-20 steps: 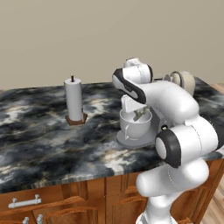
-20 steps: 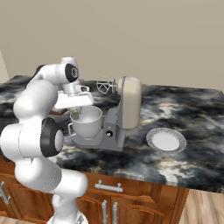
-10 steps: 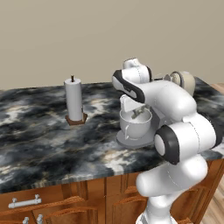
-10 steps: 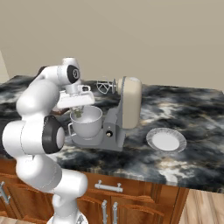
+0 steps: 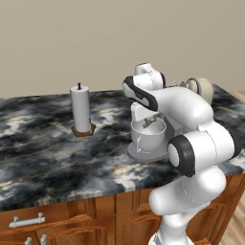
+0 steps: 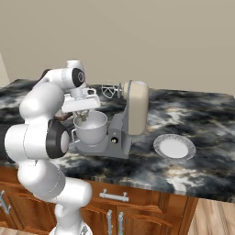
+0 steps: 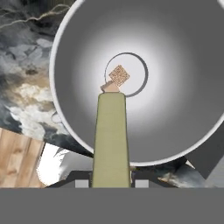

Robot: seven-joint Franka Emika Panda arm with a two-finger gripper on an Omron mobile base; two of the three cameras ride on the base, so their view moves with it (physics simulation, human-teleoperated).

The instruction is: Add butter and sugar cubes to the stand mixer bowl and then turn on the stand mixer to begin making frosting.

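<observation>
Hand view looks straight down into the light grey round stand mixer bowl, where a tan sugar cube lies at the bottom centre. The two-finger gripper is closed narrowly on a yellowish butter stick, hanging into the bowl. The white arm bends down over the grey stand mixer on the dark marble counter.

Butter's near end behind grey band
</observation>
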